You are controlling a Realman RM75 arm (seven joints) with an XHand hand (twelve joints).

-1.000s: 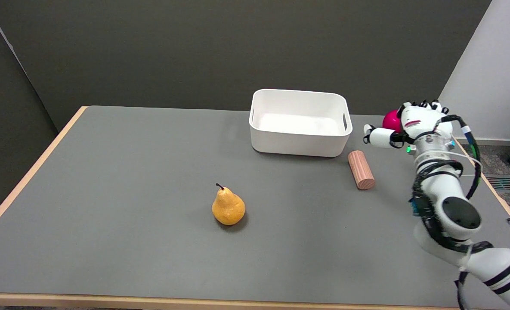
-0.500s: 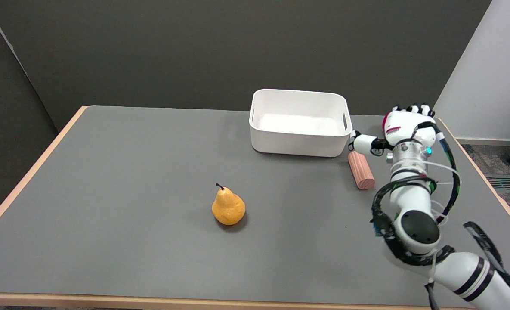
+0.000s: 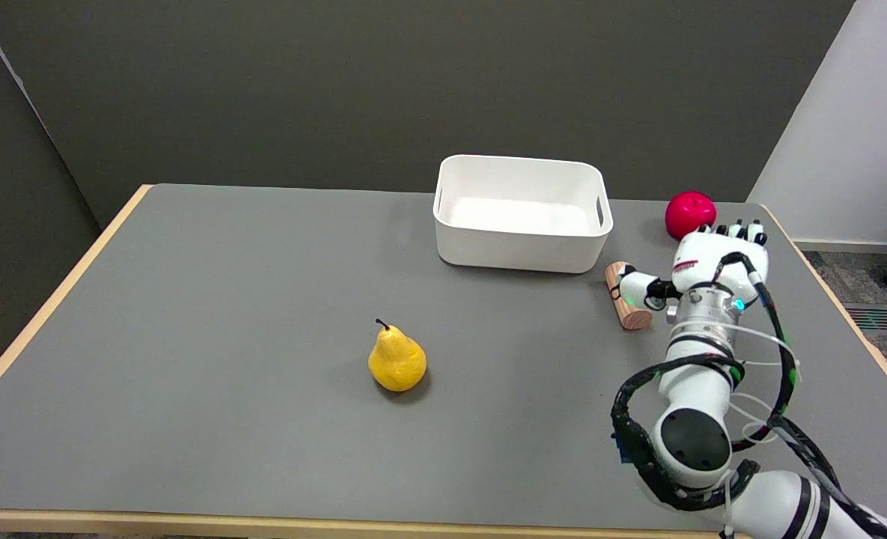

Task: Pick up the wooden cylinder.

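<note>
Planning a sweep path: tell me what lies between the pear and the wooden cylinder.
Only bare grey table lies between the pear and the wooden cylinder in the head view.

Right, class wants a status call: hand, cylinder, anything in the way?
Right hand open, thumb over the cylinder. Cylinder lying on the table, not gripped. Bin close behind it; path clear.

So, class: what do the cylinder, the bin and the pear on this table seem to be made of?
Cylinder: unvarnished wood, judging by its pale tan colour, fine lengthwise lines and matte surface.
Bin: probably moulded plastic; uniform white, rounded corners, cut-out handles, faint sheen.
Pear: real or imitation, the picture cannot settle; yellow-orange speckled skin, dark stem, slightly dull.
</note>
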